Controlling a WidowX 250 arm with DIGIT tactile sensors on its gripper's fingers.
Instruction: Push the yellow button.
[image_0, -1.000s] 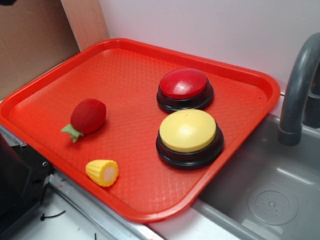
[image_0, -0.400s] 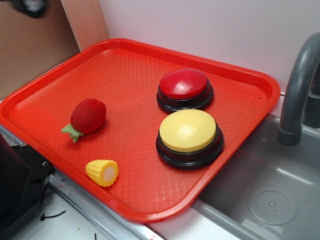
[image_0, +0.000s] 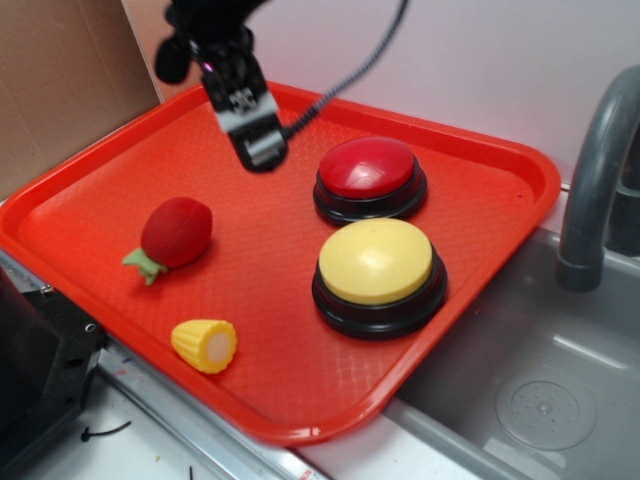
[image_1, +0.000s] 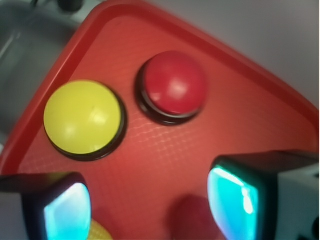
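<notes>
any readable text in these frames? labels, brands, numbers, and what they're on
None readable in either view.
Yellow button: plain dome, no marking.
Red button: plain dome, no marking.
Red tray: only a moulded grid texture, no lettering.
Gripper: no print can be made out; the wrist view is blurred.

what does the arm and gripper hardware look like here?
The gripper is black with a pale grey plate on its side. A black cable loops off its upper part toward the wall. In the wrist view the finger pads look glossy and teal, set in black housings.
</notes>
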